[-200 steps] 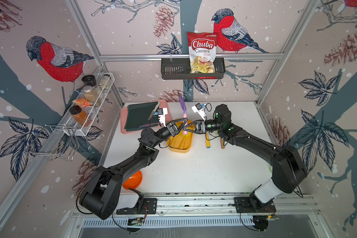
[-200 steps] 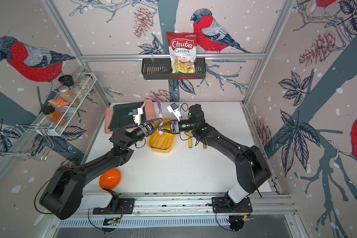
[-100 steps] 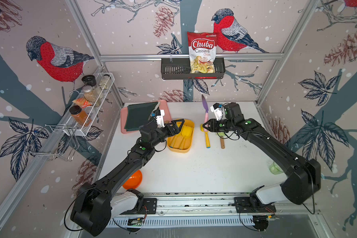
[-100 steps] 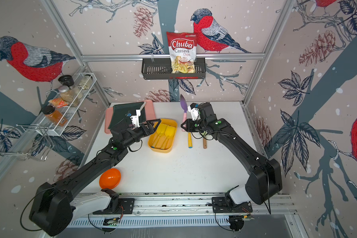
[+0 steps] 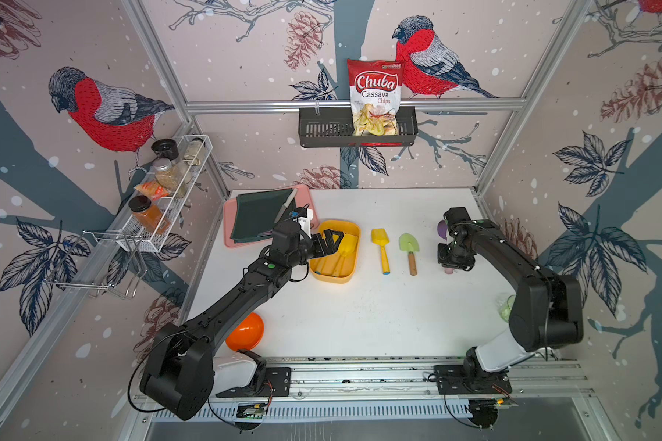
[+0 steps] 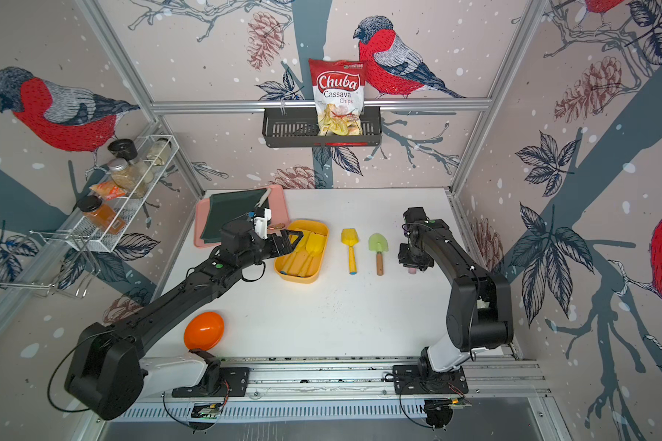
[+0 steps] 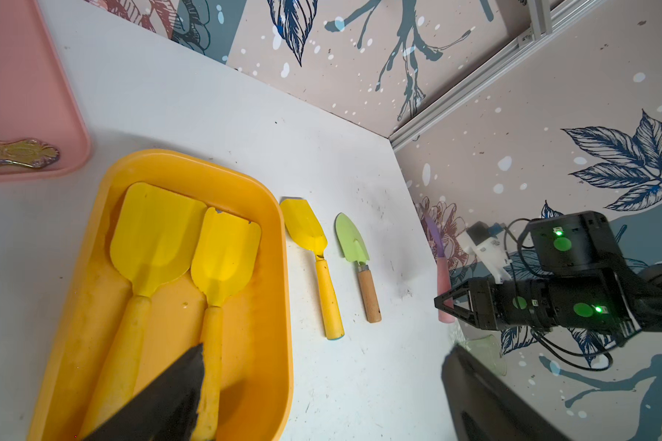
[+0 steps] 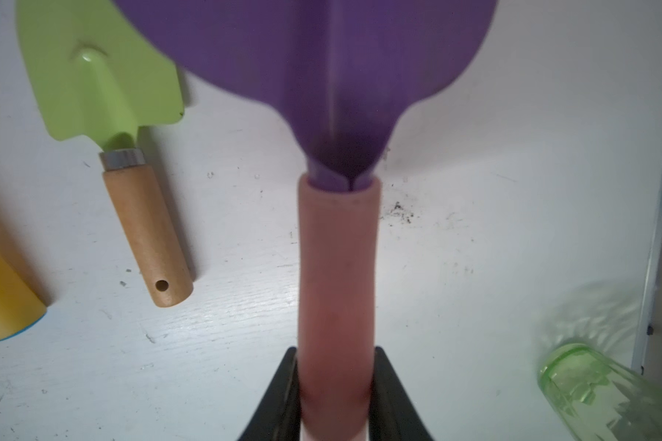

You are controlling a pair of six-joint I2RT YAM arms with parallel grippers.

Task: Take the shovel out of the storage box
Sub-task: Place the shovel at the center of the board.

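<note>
Right hand: your right hand [image 8: 335, 351] is clamping the pink handle of the purple shovel [image 8: 335, 229], with one finger pressing on each side near the handle's end.
Purple shovel: it is sitting outside the box and well apart from it, over the right side of the table [image 5: 360, 313]. Its blade is pointing toward the back wall. The left wrist view is showing it tilted blade-up, and you cannot tell whether the handle's end is touching the table.
Left hand: your left hand [image 7: 323, 349] is hanging over the box with its fingers spread wide, gripping nothing. In its wrist view one finger [image 7: 161, 397] is covering part of the notched shovel's handle.
Box: the box [image 5: 335, 278] is sitting on the table and holding a broad shovel [image 7: 157, 236] and a notched shovel [image 7: 226, 252]. Both are yellow, lying side by side with their blades toward the back wall.
Beside the box: a loose shovel [image 5: 380, 244], also yellow, is lying flat just to the right of the box. A green shovel [image 5: 409, 244] with a wooden handle is lying next to it. The two are lying parallel with blades toward the back wall, between the box and your right hand.
Farther out: the tray [image 5: 230, 214] is sitting just beside the box's far left corner and carrying a dark cloth [image 5: 258, 219]. An orange bowl [image 5: 245, 332] is sitting near the left arm's base. A green glass [image 8: 589, 389] is sitting near the table's right edge. A chips bag [image 5: 375, 95] is standing in the basket [image 5: 322, 131] on the back wall.
</note>
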